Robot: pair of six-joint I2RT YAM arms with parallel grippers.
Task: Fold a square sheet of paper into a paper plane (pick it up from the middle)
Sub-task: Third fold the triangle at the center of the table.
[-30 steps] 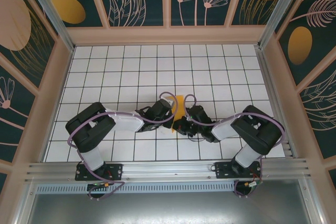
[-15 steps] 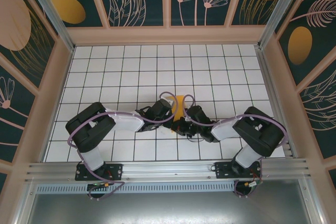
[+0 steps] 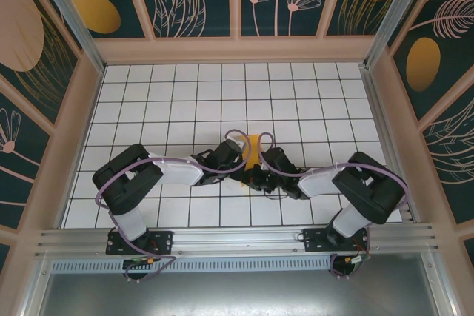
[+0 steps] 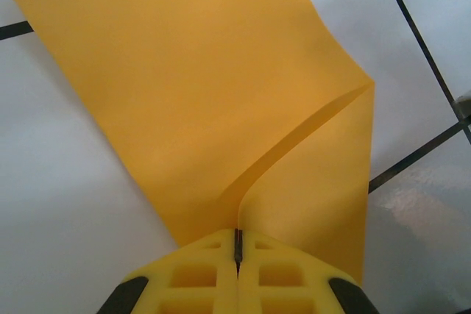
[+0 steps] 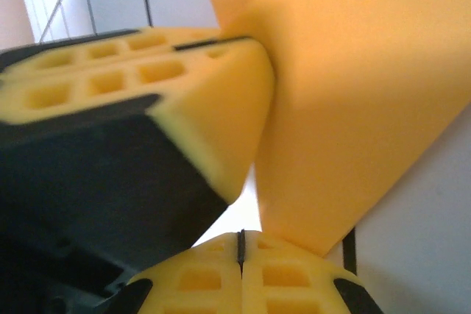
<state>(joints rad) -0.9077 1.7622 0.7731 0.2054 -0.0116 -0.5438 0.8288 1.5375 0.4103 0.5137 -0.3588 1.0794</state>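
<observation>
One square sheet of paper, creased, between two grippers.
It sits near the middle of the grid table. Left gripper is pinching its fold; right gripper, pressed together, touches its corner, with left fingers crowding close beside.

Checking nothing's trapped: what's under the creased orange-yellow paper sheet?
Around the orange-yellow paper sheet, white gridded table shows; the patch directly beneath is covered, so anything there cannot be seen.
</observation>
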